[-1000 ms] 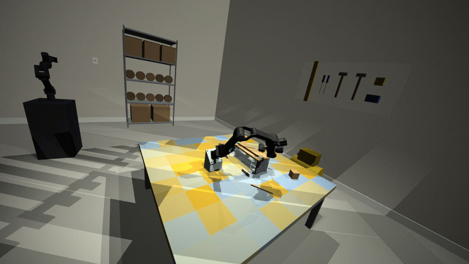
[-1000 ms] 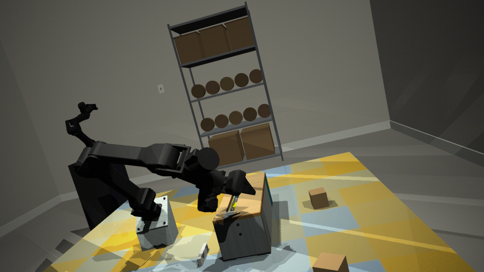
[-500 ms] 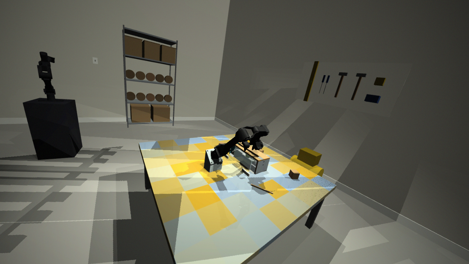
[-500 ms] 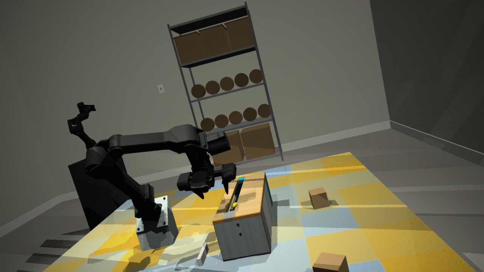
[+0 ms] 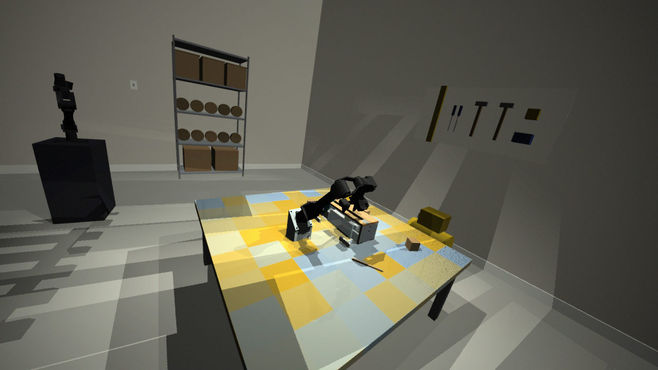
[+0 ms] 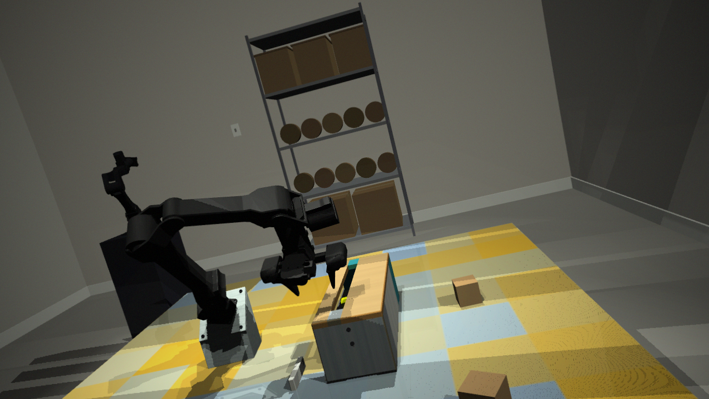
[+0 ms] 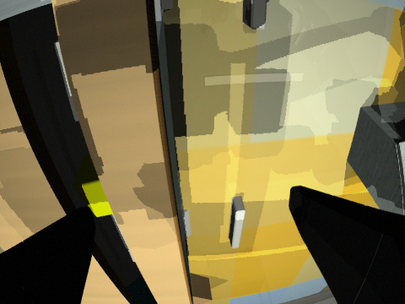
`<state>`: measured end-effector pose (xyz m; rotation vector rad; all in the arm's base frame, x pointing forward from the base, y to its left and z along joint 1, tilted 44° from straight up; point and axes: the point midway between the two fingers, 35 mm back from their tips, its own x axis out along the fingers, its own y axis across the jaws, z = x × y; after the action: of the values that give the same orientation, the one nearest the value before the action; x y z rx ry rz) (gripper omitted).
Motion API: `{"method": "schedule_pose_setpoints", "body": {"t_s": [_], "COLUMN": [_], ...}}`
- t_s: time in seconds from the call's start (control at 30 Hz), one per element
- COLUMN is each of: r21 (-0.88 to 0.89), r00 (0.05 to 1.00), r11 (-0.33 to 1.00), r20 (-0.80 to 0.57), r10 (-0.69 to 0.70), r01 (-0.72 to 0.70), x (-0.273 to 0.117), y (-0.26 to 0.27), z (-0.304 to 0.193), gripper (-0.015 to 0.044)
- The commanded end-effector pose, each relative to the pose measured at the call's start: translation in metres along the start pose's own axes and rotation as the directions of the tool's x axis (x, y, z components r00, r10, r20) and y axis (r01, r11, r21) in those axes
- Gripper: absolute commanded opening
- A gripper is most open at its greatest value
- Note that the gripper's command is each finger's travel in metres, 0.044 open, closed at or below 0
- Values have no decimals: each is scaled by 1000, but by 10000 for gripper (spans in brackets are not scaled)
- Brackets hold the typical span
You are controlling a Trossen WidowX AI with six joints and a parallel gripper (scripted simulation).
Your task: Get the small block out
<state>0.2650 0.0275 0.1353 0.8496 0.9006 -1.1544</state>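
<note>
The box point(image 5: 368, 232) point(image 6: 354, 349) stands on the table, with a wooden top point(image 6: 370, 290) point(image 7: 122, 127) cut by a long dark slot. The small yellow block point(image 6: 343, 300) point(image 7: 101, 209) shows through this slot, inside the box; the shelf under it and its ends cannot be made out. My gripper point(image 6: 315, 289) point(image 7: 192, 209) is open and empty, pointing down over the box's slot side. In the wrist view one fingertip overlaps the slot's edge beside the block, and the other is out over the table on the clear-fronted side. Whether the fingertip enters the slot cannot be told.
A small grey bar point(image 5: 344, 241) point(image 6: 296, 374) point(image 7: 237, 221) lies in front of the box. A thin dark stick point(image 5: 367, 264) lies farther out. Brown cubes point(image 5: 412, 243) point(image 6: 467, 291) point(image 6: 484, 384) stand beyond the box. The arm's pale base point(image 5: 298, 226) point(image 6: 230, 337) stands nearby.
</note>
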Motion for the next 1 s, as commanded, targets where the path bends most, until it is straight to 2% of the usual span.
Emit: {"method": "schedule_pose_setpoints", "body": {"t_s": [0.0, 0.97], "r21": [-4, -4], "r00": [1000, 1000], "r11": [1000, 1000], "r20": [7, 9], "r10": [-6, -5], "r01": [6, 5], "x": [8, 53], "y": [1, 6], "z": [2, 14], "gripper": [400, 400]}}
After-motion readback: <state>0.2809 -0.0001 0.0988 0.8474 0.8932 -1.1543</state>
